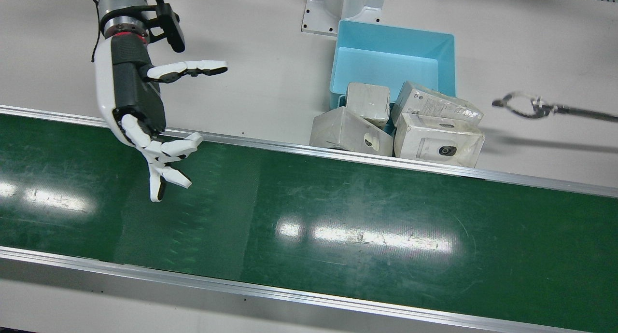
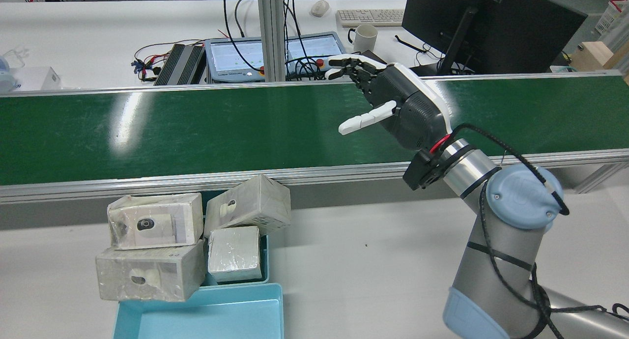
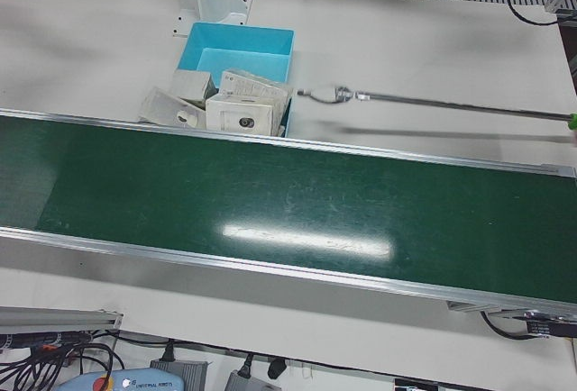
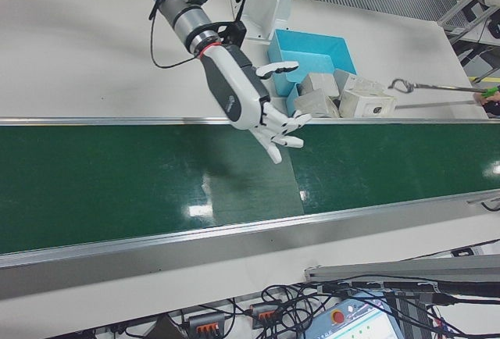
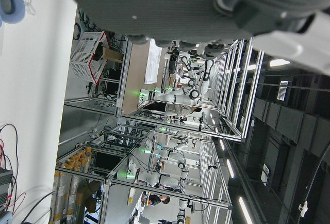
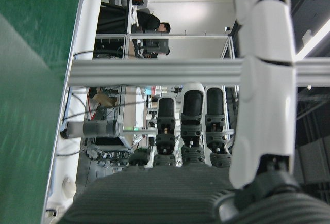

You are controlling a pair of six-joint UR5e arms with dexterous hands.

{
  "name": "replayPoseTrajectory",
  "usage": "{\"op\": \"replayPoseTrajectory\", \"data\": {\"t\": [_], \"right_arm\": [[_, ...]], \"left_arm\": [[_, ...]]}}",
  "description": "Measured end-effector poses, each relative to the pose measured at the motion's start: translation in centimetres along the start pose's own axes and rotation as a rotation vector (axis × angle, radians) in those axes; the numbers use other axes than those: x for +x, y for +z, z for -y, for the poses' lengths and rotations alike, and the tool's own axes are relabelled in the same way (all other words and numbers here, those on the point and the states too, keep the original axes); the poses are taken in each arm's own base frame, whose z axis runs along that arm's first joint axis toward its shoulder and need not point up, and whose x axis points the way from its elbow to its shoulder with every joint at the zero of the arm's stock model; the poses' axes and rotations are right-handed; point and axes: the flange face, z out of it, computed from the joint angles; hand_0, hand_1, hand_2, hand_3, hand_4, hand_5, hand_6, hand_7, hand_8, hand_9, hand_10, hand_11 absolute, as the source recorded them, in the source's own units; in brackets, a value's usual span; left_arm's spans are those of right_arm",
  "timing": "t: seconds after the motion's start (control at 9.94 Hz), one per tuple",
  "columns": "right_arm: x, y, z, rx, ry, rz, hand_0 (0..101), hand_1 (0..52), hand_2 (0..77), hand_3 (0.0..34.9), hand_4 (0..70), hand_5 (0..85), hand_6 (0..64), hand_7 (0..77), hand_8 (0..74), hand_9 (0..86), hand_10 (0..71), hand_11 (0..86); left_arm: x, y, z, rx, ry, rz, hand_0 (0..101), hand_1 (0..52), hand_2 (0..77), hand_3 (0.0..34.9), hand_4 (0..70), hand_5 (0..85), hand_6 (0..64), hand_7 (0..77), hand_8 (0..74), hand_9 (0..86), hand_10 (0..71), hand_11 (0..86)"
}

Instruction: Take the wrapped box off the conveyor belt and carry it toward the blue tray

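Four wrapped boxes [image 1: 439,142], white cartons under clear film, are piled at the belt-side end of the blue tray [image 1: 393,48], overhanging its rim. The green conveyor belt [image 1: 338,227] carries no box. The tray's far portion is bare, standing just beside the belt rail.

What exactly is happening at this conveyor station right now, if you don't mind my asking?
The robot's right hand hovers open over the green conveyor belt, holding nothing. No box shows on the belt in these views. Four wrapped boxes are piled at the belt-side end of the blue tray, beside the belt's rail. A long hooked pole reaches in near them. The left hand shows only in its own camera, so its state is unclear.
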Motion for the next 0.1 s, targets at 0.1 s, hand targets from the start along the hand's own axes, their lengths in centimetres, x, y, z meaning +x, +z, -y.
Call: {"op": "replayPoseTrajectory", "data": {"t": [0.1], "right_arm": [[-2.11,-0.03,2.7,0.048,0.021,0.016,48,8.7,13.1,0.0,21.8,41.5,32.7,58.9,28.9,32.7,7.1,0.5]], "left_arm": [[0.0,0.0,0.0,0.0,0.0,0.0,0,0.0,0.5,0.0,0.0,1.1,0.5,0.5,0.5,0.0,0.0,0.5]]}}
